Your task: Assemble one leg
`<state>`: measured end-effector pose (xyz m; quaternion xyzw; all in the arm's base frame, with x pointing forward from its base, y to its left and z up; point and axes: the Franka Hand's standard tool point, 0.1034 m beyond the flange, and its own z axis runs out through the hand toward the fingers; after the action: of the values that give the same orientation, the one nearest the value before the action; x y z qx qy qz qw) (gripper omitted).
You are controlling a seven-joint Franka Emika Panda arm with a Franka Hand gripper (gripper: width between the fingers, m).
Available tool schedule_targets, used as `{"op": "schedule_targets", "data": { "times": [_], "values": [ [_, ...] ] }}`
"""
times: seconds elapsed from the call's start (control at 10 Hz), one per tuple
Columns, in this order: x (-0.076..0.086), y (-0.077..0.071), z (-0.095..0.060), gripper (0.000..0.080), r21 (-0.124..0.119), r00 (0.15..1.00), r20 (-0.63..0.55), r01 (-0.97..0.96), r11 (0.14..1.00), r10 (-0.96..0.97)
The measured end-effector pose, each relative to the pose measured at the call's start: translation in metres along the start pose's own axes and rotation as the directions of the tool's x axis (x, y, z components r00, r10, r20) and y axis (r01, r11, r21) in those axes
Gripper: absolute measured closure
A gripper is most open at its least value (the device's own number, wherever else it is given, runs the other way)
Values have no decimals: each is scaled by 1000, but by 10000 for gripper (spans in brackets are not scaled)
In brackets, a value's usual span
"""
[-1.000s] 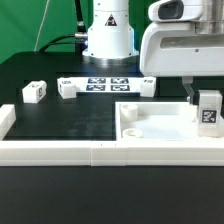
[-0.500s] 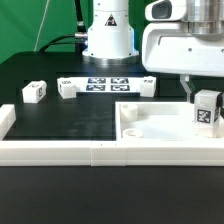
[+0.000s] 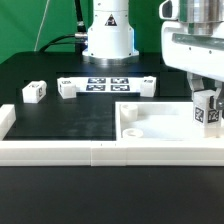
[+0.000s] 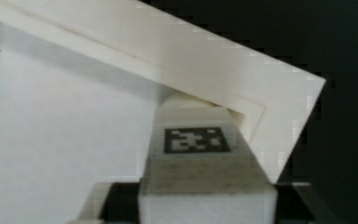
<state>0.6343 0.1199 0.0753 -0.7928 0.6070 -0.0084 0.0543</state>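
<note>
My gripper (image 3: 207, 98) is shut on a leg (image 3: 210, 109), a small chunky white block with a black-and-white tag, and holds it upright over the right end of the large flat white panel (image 3: 150, 128) at the exterior view's right. In the wrist view the leg (image 4: 201, 150) sits between my dark fingers (image 4: 123, 200), its tagged face toward the camera, its far end at a corner of the panel (image 4: 87, 110). Whether it touches the panel I cannot tell. Two more legs (image 3: 33, 91) (image 3: 68, 88) lie on the black table at the exterior view's left.
The marker board (image 3: 108, 83) lies at the back middle in front of the robot base (image 3: 107, 35). A low white wall (image 3: 60, 150) runs along the front and left edge of the table. A round recess (image 3: 133, 113) shows in the panel's left end.
My gripper has turned in place with the leg, which is still over the panel's right end.
</note>
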Motion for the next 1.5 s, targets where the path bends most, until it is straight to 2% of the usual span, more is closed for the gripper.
{"op": "schedule_targets", "data": {
  "times": [0.3,0.6,0.7,0.8,0.9,1.0,1.1,1.2,1.5],
  "values": [
    [-3,-1,0,509,5,942,15,-335,942,335],
    [-3,-2,0,509,5,830,24,-557,831,557],
    [-2,-2,0,509,4,820,29,-572,820,572],
    [-2,-2,0,508,5,834,30,-551,834,551],
    [-3,-2,0,416,4,834,31,-551,834,551],
    [-3,-2,0,416,4,843,32,-538,843,537],
    [-3,-2,0,239,6,872,32,-488,873,488],
    [-3,-3,0,168,8,904,31,-427,904,427],
    [-4,-3,0,152,17,996,26,-84,996,84]
  ]
}}
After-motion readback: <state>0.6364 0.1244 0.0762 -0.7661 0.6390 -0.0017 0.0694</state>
